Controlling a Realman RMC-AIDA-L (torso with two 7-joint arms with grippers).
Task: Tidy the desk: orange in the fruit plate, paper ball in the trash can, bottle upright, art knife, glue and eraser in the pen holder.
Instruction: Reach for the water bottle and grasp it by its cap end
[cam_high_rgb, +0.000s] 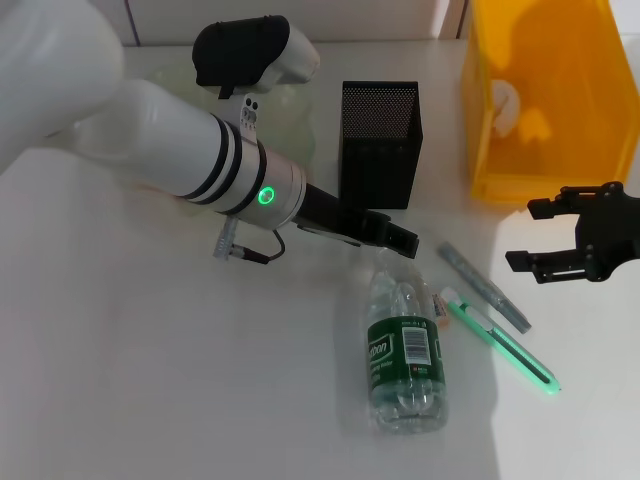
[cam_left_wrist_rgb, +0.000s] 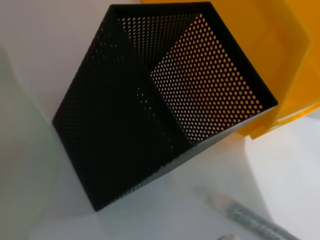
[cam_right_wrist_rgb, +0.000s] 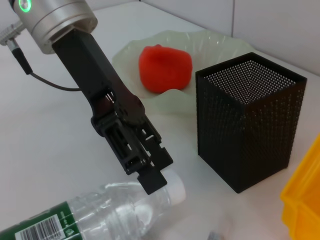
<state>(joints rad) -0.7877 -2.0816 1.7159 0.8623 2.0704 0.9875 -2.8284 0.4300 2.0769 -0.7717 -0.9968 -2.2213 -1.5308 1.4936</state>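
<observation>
Left gripper (cam_high_rgb: 403, 240) poised just over the cap of the lying bottle (cam_high_rgb: 405, 352); finger state unclear. Pen holder (cam_high_rgb: 380, 143) just beyond, orange (cam_right_wrist_rgb: 165, 68) in plate (cam_right_wrist_rgb: 210, 42) behind. Right gripper (cam_high_rgb: 540, 240) off to the side, fingers spread, near trash can (cam_high_rgb: 550, 95).

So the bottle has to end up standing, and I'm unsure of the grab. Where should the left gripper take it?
Probably at the neck, just below the cap, coming from above. The bottle lies flat with its cap toward the pen holder, right under the left gripper.
</observation>
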